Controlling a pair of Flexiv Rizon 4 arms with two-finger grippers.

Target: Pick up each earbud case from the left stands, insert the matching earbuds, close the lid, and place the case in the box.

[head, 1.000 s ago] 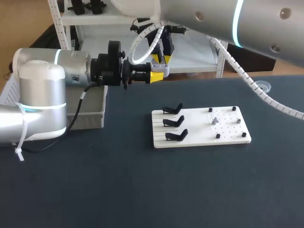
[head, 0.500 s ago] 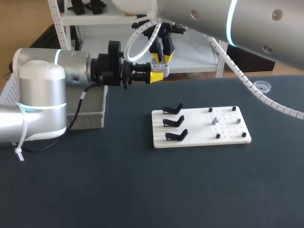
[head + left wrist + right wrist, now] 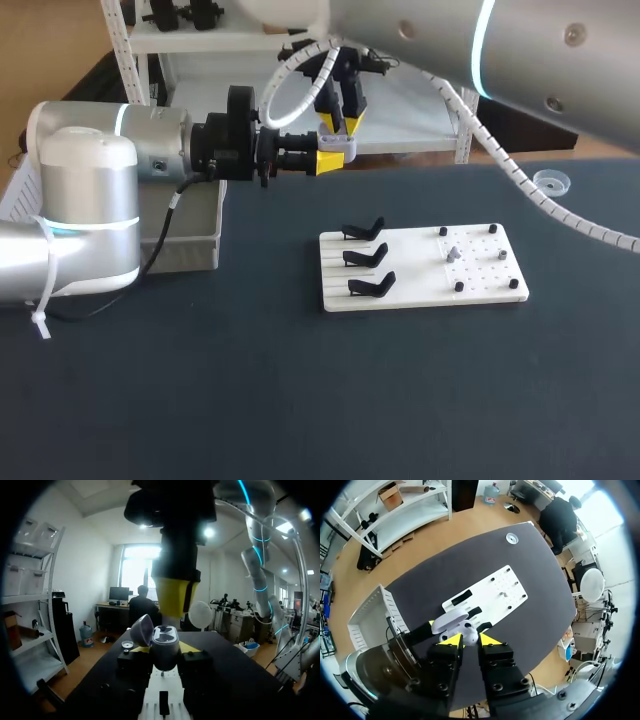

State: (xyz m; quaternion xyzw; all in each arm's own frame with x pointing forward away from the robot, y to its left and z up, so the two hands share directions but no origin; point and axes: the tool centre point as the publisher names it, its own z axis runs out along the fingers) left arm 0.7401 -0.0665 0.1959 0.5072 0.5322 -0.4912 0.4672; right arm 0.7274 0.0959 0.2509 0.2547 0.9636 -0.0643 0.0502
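The left arm (image 3: 90, 200) is a thick silver-grey tube with a white rounded cap, two thin cyan rings, a black cable (image 3: 170, 215) and a white zip tie (image 3: 40, 318). The left gripper (image 3: 335, 158) is black with yellow tips. The right arm (image 3: 520, 60) is silver, with small screws and a white spiral-wrapped cable (image 3: 480, 128).

Matte dark navy, unpatterned, for the table (image 3: 250, 380). White for the board (image 3: 420, 290), with 3 black stands (image 3: 364, 257) and small black pegs (image 3: 459, 287). Pale grey for the box (image 3: 190, 240). Bright yellow on the left gripper (image 3: 332, 152) tips, black behind. White for the earbud case (image 3: 164, 641). Silver-grey on left arm (image 3: 85, 190) and right arm (image 3: 520, 50), 2 cyan rings on the left, 1 on the right; white spiral wrap on the cable (image 3: 520, 185).
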